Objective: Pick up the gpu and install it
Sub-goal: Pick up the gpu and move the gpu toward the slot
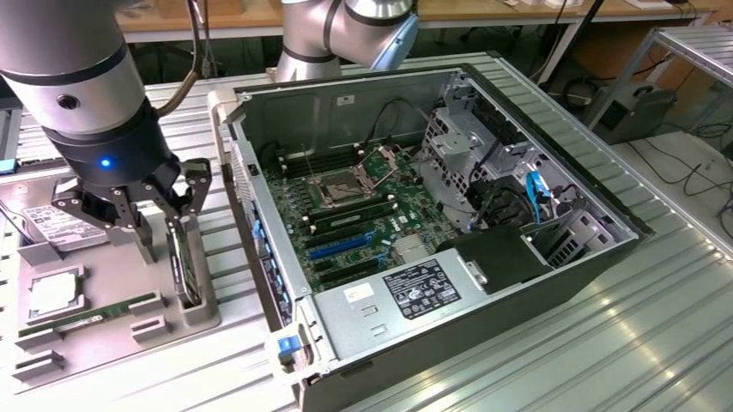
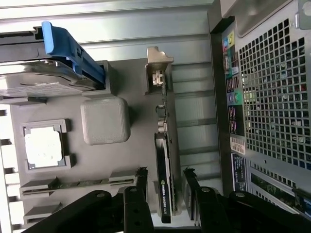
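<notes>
The gpu (image 1: pixel 184 262) stands on its edge in a slot of the grey parts tray (image 1: pixel 109 348), at the exterior view's left, beside the open computer case (image 1: pixel 538 283). From the wrist view I look down on its thin black and green edge (image 2: pixel 164 145), with the silver end bracket (image 2: pixel 158 73) at the far end. My gripper (image 1: pixel 170 225) hangs open just above the card. One finger (image 2: pixel 141 182) stands on each side of the card, and nothing is held between them.
The tray also holds a hard drive (image 1: pixel 63 225) in a blue caddy (image 2: pixel 73 51), a CPU (image 1: pixel 55 294), a RAM stick (image 1: pixel 92 313) and a grey square block (image 2: pixel 104 120). The case's motherboard (image 1: pixel 355 215) lies exposed, with a drive cage (image 1: pixel 458 154) beside it.
</notes>
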### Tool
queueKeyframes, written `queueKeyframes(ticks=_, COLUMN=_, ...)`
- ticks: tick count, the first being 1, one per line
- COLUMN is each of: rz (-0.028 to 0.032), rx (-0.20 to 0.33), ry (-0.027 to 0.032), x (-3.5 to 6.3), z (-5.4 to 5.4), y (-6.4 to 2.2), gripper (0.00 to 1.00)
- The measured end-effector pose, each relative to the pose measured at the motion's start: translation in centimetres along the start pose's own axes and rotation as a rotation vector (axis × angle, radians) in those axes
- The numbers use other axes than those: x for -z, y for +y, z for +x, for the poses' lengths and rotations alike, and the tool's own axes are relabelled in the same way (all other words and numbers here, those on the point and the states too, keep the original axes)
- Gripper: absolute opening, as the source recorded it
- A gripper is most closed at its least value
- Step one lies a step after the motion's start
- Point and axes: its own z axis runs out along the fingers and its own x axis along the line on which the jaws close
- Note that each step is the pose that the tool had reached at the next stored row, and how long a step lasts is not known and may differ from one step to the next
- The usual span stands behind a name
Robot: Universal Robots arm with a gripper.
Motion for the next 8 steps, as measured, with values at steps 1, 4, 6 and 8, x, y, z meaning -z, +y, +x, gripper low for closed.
queueKeyframes(ticks=1, rz=0.0000, rx=0.000, ry=-0.0002, x=-0.18, z=0.0, y=0.02, gripper=0.42)
queueKeyframes(ticks=4, rz=0.0000, rx=0.000, ry=-0.0012, x=-0.71, z=0.1, y=0.07, gripper=0.42)
queueKeyframes(ticks=6, rz=-0.0001, rx=0.000, ry=-0.0019, x=-1.07, z=0.1, y=0.19, gripper=0.42)
queueKeyframes(ticks=8, rz=-0.0002, rx=0.000, ry=-0.0028, x=-1.34, z=0.1, y=0.32, gripper=0.42)
